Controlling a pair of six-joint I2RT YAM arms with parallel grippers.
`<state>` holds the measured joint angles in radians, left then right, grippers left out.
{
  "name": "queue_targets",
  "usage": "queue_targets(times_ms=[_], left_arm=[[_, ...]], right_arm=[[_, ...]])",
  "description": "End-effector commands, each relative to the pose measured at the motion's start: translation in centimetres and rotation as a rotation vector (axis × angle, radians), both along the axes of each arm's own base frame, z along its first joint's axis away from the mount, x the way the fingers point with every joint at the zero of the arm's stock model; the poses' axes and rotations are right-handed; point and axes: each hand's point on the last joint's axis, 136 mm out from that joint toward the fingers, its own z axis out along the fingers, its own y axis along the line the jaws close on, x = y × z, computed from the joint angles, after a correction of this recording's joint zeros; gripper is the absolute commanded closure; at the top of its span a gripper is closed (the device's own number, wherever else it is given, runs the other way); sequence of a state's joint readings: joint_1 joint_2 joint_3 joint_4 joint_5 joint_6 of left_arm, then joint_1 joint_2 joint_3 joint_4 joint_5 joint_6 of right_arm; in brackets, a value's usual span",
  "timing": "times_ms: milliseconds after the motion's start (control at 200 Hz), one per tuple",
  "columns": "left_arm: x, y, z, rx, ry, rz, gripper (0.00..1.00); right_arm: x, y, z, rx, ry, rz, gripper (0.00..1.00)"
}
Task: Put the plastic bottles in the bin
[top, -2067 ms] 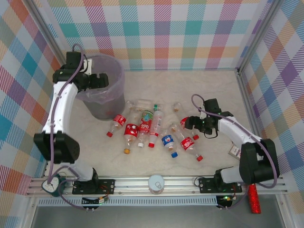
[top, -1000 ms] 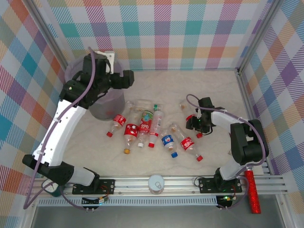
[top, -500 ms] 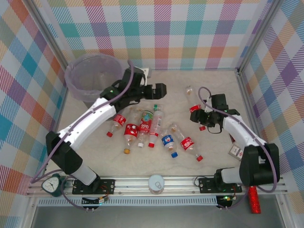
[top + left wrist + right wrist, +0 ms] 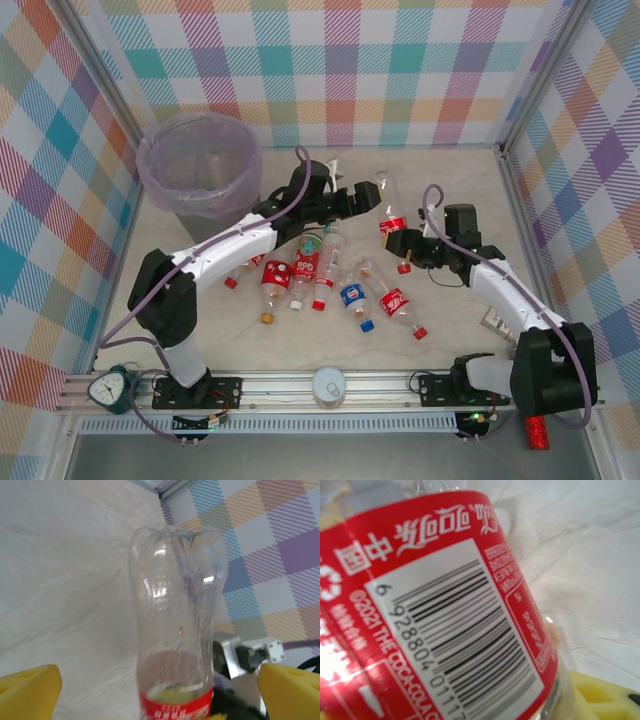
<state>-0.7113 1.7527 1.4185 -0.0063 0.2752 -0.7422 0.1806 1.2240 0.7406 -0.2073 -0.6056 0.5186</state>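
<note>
A: Right claw (image 4: 404,243) is pinching the red-labelled bottle (image 4: 391,222) at its label, jaws pressing in on it. Left claw (image 4: 361,197) is gaping wide, yellow fingers (image 4: 27,690) sitting either side of the bottle's clear base, apart from it.

B: Surface, room?

A: Pale marbled counter (image 4: 450,330) is carrying everything. Plaid walls (image 4: 400,80) in many colours are closing in the left, far and right sides.

B: Bottle axis?

A: Long axis is running roughly far to near, slightly slanted. The clear base is pointing at the far wall, the cap toward the near edge. Can't tell whether it's touching the counter.

B: Other task things?

A: Bin (image 4: 200,165) is standing at the far left, well apart from the held bottle. Other bottles (image 4: 300,268) are lying clustered mid-counter.

B: Arms?

A: Left arm is stretching diagonally from its near-left base toward centre. Right arm is bending at the elbow, reaching leftward.
</note>
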Motion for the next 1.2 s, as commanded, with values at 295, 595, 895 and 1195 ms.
queue_targets(times_ms=[295, 595, 895, 1195], left_arm=[[1.4, -3.9, -0.5, -0.147, 0.047, -0.022, 0.17], [1.8, -4.0, -1.1, -0.132, 0.051, -0.012, 0.44], [2.7, -3.2, -0.9, 0.056, -0.011, -0.012, 0.52], [3.6, -0.9, 1.4, 0.190, -0.075, 0.011, 0.57]], right_arm=[[-0.1, 3.4, 1.2, 0.104, -0.032, 0.091, 0.59], [0.1, 3.5, 0.5, 0.090, -0.015, 0.102, 0.52], [-1.6, -2.1, 1.9, -0.287, 0.000, 0.076, 0.06], [2.7, -12.1, 11.4, -0.484, -0.143, -0.287, 0.00]])
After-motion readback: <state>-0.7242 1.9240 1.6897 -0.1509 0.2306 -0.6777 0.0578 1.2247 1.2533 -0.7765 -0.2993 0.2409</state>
